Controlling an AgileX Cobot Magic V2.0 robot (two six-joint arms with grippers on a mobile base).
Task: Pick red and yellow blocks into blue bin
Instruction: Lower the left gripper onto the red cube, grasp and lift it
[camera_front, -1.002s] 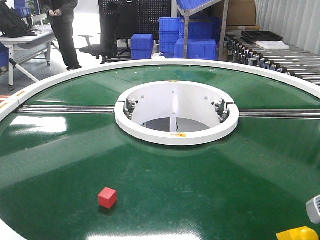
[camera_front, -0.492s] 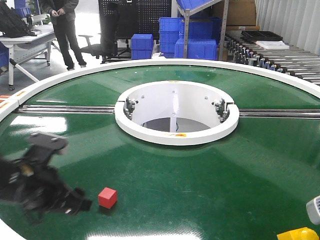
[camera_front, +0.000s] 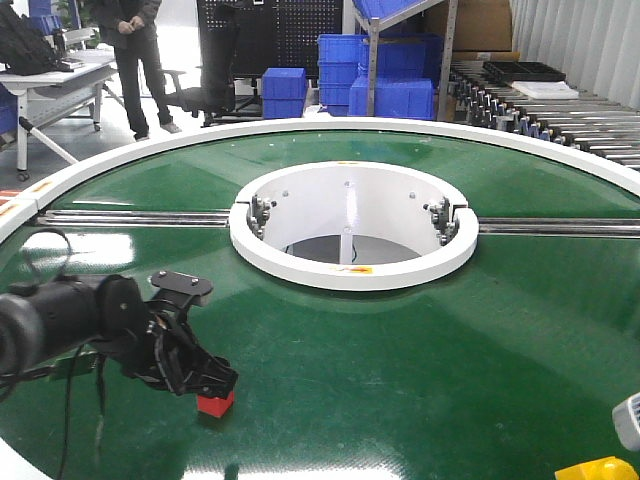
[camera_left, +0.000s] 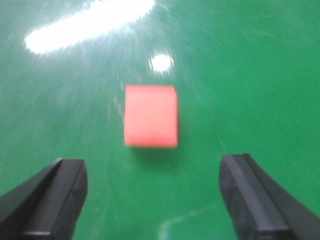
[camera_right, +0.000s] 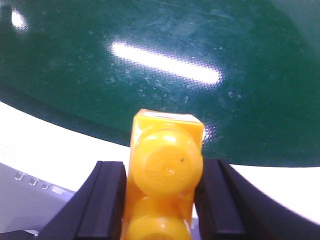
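Front view has my left gripper (camera_front: 205, 385) down low over the green turntable (camera_front: 420, 380), still moving down toward the red cube (camera_front: 215, 404), so only a sliver of red peeks out. The left wrist cam clears that up: jaws spread wide, cube (camera_left: 151, 116) on the green surface ahead of my two fingers, touching neither. My right gripper (camera_right: 161, 197) is clamped on the yellow brick (camera_right: 166, 160), studs facing the camera. The front view only catches a yellow bit of it, bottom right. Blue crates (camera_front: 395, 75) are stacked out back, contents hidden. The yellow sticker (camera_front: 357, 270) on the white hub ring (camera_front: 300, 272) is too small to read.
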